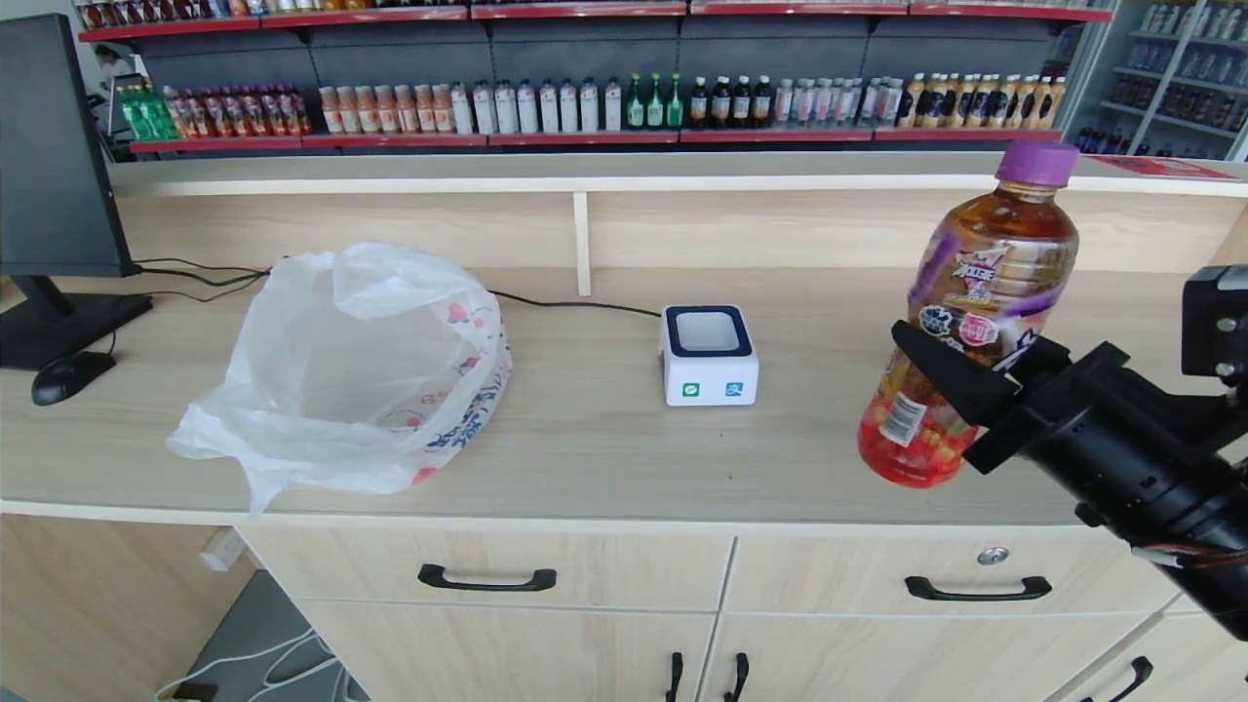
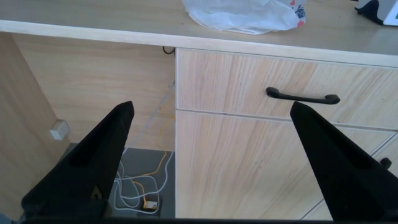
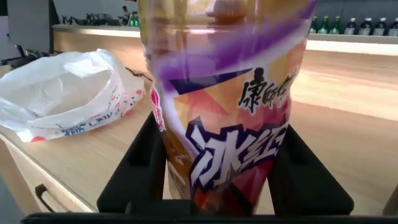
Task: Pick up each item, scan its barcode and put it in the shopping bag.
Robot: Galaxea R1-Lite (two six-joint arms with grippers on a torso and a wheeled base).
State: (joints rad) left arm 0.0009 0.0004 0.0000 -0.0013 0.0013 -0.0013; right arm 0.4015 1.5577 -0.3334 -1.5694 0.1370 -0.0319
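**Right gripper** [image 1: 938,369] — black jaws pinching the bottle [image 1: 975,292] across its lower body, one finger [image 1: 951,372] lying over the label. The bottle is clear plastic, ribbed, filled with amber-red drink, with a glossy wrap and a purple screw cap; it leans slightly, cap uppermost. Its base hangs over the front strip of the counter [image 1: 604,458]; it is clear of the surface.

**Left gripper** [image 2: 211,107] — jaws spread wide, nothing between them. They sit below the counter edge, and a pale wood-grain drawer front [image 2: 249,81] with a black bar handle [image 2: 303,96] faces them.

**Scanner** [image 1: 709,353] — small white box with rounded corners and a dark-framed glass top, to the left of the right jaws and well apart from them. Bare counter lies between it and the bottle. A thin black cable [image 1: 575,304] runs from it behind the bag.

**Shopping bag** [image 1: 361,370] — thin, crinkled, translucent white plastic with red and blue print, mouth slumped open. It lies farther left than the scanner, its lower fold touching the counter's front edge.

**Counter** — light wood laminate with a straight front edge and a raised back ledge.

**Mouse** [image 1: 70,376] and **monitor** [image 1: 54,156] — both black, at the far left end.
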